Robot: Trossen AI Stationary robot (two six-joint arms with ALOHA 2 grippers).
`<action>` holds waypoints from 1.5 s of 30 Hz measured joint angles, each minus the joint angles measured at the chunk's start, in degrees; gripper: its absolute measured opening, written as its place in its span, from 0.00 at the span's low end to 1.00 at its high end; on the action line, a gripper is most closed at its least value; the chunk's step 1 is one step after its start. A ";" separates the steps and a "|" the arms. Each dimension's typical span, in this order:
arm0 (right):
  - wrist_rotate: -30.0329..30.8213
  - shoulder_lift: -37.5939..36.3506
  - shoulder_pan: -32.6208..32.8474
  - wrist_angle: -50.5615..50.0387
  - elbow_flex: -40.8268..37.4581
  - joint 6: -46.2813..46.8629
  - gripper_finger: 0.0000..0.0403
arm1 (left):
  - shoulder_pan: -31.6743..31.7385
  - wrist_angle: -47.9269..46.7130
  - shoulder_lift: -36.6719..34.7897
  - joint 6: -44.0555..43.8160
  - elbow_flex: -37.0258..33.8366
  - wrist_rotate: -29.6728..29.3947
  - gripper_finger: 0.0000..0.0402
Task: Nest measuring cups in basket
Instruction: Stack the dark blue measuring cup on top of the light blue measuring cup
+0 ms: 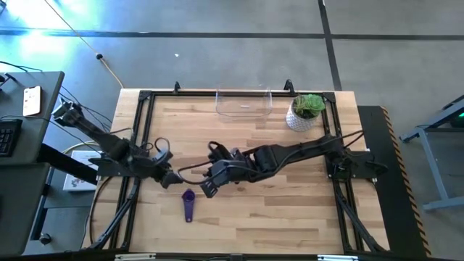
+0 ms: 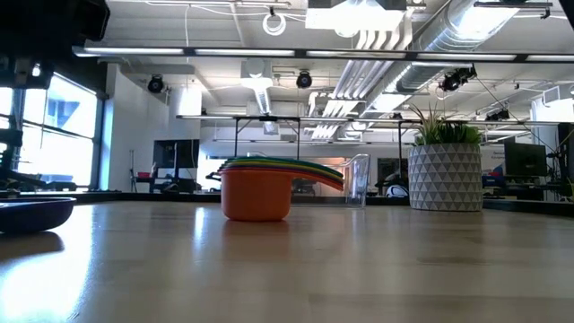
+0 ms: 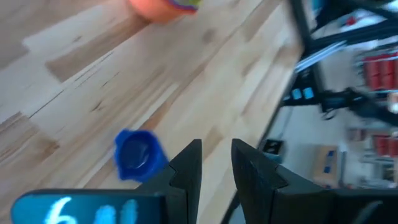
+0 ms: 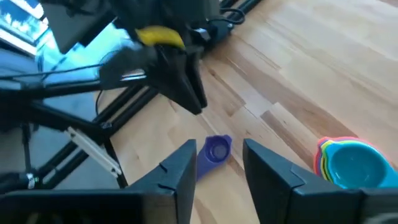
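Note:
A purple measuring cup (image 1: 189, 204) lies alone on the wood table near its near edge, handle toward that edge. The other cups sit nested in a stack (image 2: 260, 191), orange outermost and teal innermost (image 4: 348, 163); my right arm hides this stack in the high view. My right gripper (image 1: 209, 190) is open above the table, and the purple cup (image 4: 211, 158) shows just beyond its fingers. My left gripper (image 1: 172, 179) is narrowly open just left of it, with the purple cup (image 3: 137, 155) off to one side of its fingers (image 3: 216, 155). The clear basket (image 1: 244, 104) stands at the far edge.
A white patterned pot with a green plant (image 1: 304, 112) stands right of the basket at the far edge. A black frame (image 1: 145, 98) runs round the table top. Bare wood lies to the near right of the grippers.

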 joint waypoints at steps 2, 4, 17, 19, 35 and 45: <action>-0.10 0.88 -0.03 0.70 0.00 2.24 0.32 | 0.00 -0.04 -2.34 0.07 0.00 -1.10 0.19; -0.80 1.66 -0.03 0.88 -0.07 4.20 0.32 | 0.00 0.01 -4.87 0.74 0.00 -2.53 0.19; -0.74 8.30 -0.13 4.19 -0.13 11.48 0.32 | -0.02 2.74 -18.92 6.13 0.04 -9.37 0.19; -0.53 9.60 -0.38 5.38 -0.14 11.93 0.32 | -0.02 3.03 -20.59 7.31 0.04 -11.51 0.19; -1.43 18.76 -1.61 16.91 -0.15 10.06 0.32 | -0.02 2.62 -23.78 10.01 0.04 -14.94 0.19; -2.28 21.94 -1.60 17.42 -0.15 13.97 0.32 | -0.02 2.25 -23.78 10.03 0.04 -14.95 0.19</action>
